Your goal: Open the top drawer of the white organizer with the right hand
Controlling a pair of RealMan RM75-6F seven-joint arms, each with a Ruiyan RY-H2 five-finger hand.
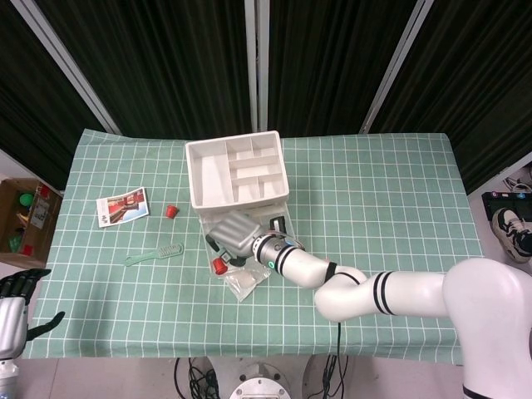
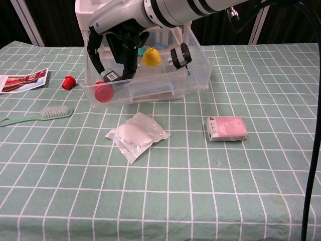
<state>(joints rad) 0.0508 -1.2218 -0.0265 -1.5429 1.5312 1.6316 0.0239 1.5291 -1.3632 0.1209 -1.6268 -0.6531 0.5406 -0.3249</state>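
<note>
The white organizer (image 1: 237,170) stands mid-table, its top a divided tray. Its clear drawer (image 2: 150,93) is pulled out toward me. It holds a red cap (image 2: 103,93), a yellow object (image 2: 151,57) and a black clip (image 2: 181,56). My right hand (image 2: 118,45) hangs over the drawer's left part, its dark fingers (image 2: 126,63) pointing down inside, behind the front wall. A small green tagged piece (image 2: 107,75) sits at the fingertips; whether it is pinched is unclear. In the head view the right hand (image 1: 233,233) covers the drawer. My left hand (image 1: 12,312) stays off the table's left corner, fingers apart.
A clear plastic bag (image 2: 136,135) and a pink tissue pack (image 2: 226,128) lie in front of the drawer. Left of the organizer are a red cap (image 2: 68,82), a green brush (image 2: 37,115) and a printed card (image 1: 122,206). A cardboard box (image 1: 25,220) stands beyond the left edge.
</note>
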